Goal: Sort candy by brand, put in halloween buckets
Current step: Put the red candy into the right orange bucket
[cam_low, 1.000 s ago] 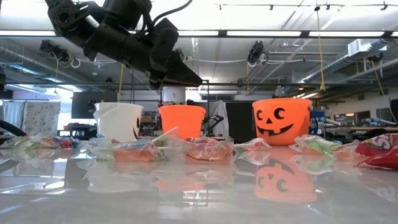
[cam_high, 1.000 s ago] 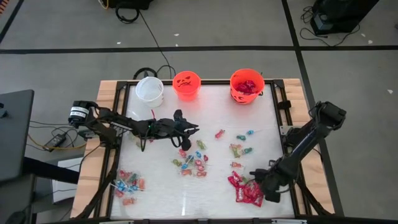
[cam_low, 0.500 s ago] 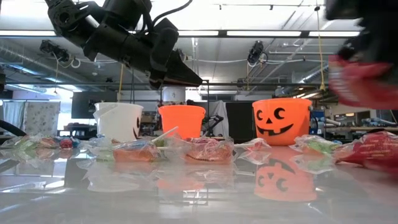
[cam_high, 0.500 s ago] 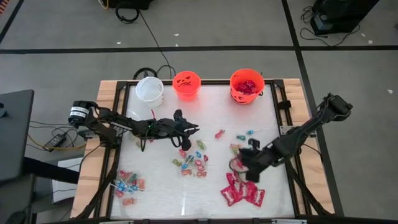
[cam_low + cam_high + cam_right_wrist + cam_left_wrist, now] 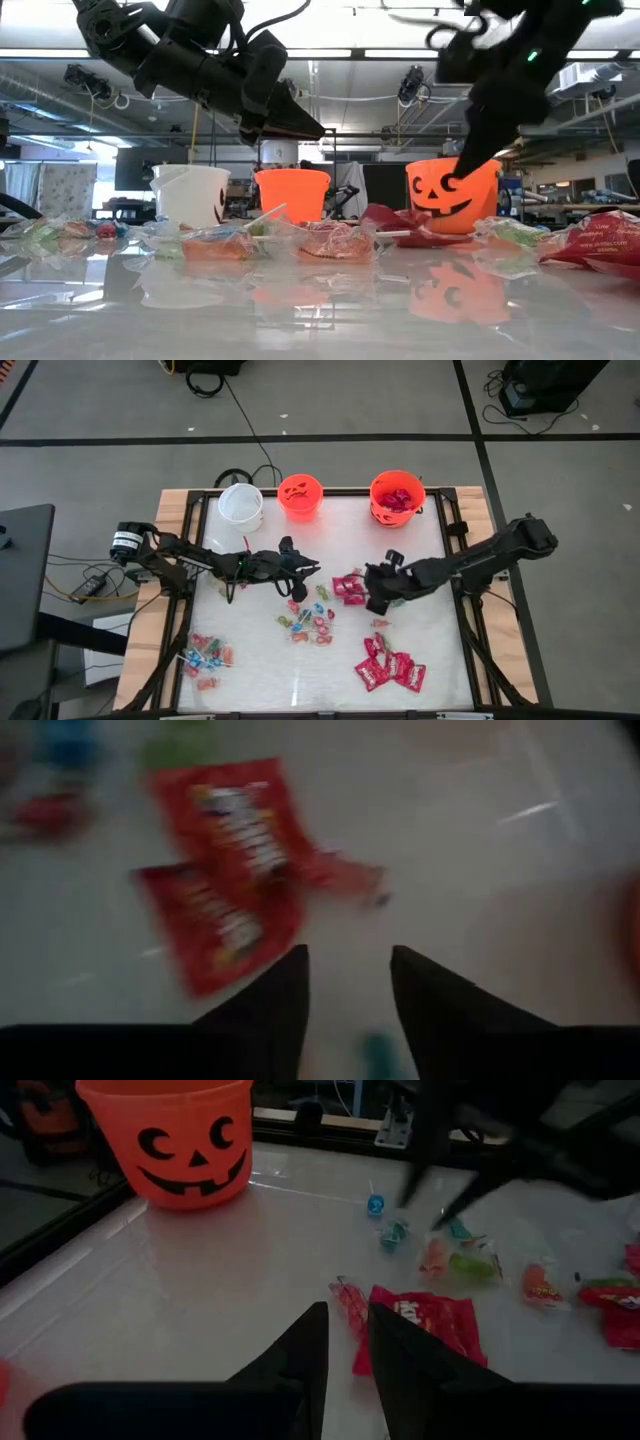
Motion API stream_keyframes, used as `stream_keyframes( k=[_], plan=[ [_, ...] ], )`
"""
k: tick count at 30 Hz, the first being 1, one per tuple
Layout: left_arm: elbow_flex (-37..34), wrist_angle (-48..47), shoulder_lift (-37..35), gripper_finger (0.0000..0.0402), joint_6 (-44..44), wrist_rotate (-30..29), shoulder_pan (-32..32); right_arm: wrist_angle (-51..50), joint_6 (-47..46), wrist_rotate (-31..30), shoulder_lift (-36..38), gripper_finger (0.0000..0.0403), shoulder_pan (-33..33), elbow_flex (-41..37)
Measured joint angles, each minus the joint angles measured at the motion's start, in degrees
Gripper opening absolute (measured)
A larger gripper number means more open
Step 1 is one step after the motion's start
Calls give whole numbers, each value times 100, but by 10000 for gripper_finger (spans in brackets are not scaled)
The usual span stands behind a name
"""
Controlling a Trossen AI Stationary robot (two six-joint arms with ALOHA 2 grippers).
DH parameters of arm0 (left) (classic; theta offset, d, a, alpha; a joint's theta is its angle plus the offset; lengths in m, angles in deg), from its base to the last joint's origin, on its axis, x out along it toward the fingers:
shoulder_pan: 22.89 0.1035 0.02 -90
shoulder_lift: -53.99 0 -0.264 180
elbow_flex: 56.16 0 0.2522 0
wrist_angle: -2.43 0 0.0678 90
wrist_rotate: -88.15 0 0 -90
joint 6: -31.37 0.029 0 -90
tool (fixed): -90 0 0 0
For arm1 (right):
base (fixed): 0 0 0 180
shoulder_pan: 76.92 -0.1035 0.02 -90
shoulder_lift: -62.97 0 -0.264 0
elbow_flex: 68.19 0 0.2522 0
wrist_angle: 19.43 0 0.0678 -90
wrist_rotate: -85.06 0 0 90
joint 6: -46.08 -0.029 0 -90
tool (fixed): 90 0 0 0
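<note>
My right gripper (image 5: 372, 592) is parted, empty, above the table. Two red packets (image 5: 228, 870) lie just ahead of its tips. Left gripper (image 5: 312, 567) hovers mid-table, nearly closed, holding nothing. Three buckets (image 5: 398, 497) along the far edge: one white, two orange.

Counted three buckets: one white bucket (image 5: 240, 503), one small orange bucket (image 5: 300, 497), one larger orange bucket (image 5: 397, 497). Red packets (image 5: 392, 669) lying lower right: about four, overlapping, so approximate. Two more red packets (image 5: 349, 588) lay mid-table. Small mixed sweets (image 5: 309, 619) sat in three loose clusters; individual pieces too small to count. Two arms.
</note>
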Motion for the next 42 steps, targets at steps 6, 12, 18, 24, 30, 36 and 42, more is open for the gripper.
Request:
stream_keyframes(
  k=[6,12,18,24,30,36,42],
  plan=[
    [0,-36,0,80,0,0,-2,695,349,871,-481,204,595,-2],
    [1,-196,0,80,-22,75,-4,991,594,2300,-974,215,618,-2],
    [0,-249,0,80,-33,138,-4,1627,796,2012,-1009,213,594,-2],
    [0,-278,0,80,-13,140,-4,1775,649,1978,-1162,213,554,-132],
    [0,-326,0,80,-7,175,-4,1946,598,1644,-1473,209,340,-271],
    [0,-249,0,80,3,175,-4,2213,515,1681,-1407,121,284,-295],
    [0,-50,-2,80,5,175,10,2399,598,2106,-920,27,260,-315]
  ],
)
